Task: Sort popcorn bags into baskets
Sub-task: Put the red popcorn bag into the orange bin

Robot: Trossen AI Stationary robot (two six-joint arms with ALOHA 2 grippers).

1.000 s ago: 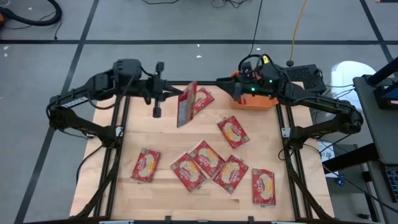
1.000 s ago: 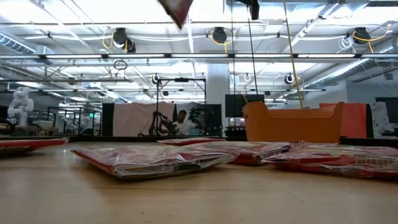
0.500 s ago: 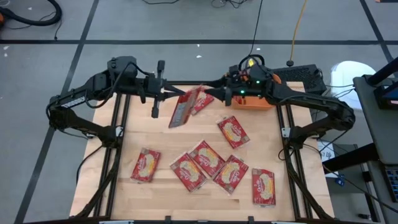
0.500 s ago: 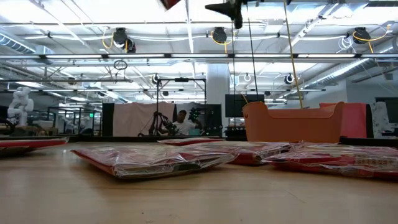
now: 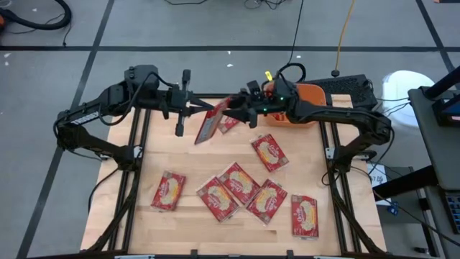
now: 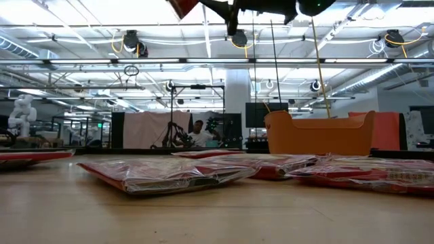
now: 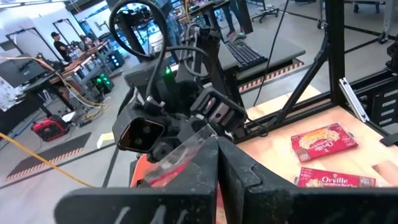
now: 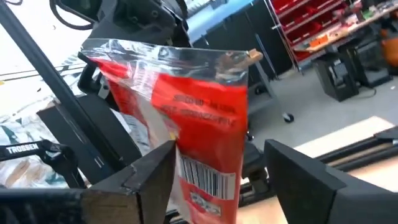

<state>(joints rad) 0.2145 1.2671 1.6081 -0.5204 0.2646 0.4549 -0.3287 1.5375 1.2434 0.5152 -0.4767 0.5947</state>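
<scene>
A red popcorn bag [image 5: 210, 121] hangs high over the table's far left part, with my left gripper [image 5: 199, 109] shut on it. My right gripper [image 5: 231, 111] has come up level from the right and is open. Its two fingers [image 8: 152, 171] stand on either side of the bag's lower part [image 8: 205, 143]. Several more popcorn bags [image 5: 239, 182] lie flat on the wooden table. The orange basket [image 5: 310, 93] stands at the far right, partly hidden under my right arm. My left gripper pinches the bag between its two shut fingers [image 7: 205, 171], at the clear sealed edge [image 7: 186, 149]. The fingers come about level from the table's left. The bag hangs on edge, tilted, lifted clear of the table. My right gripper: whether a finger touches the bag, I cannot tell.
One bag [image 5: 269, 152] lies alone at mid right and another [image 5: 167, 191] at near left. Several overlap in the near middle, and one [image 5: 304, 216] lies at the near right corner. Dark frame posts [image 5: 135, 144] run along both table sides. A person [image 6: 198, 135] is far off in the room.
My right gripper has moved from over the basket toward the table's left and a little down, up to the held bag, and now brackets it. My left gripper has stayed put, and the bag in it has tipped a little more aslant.
</scene>
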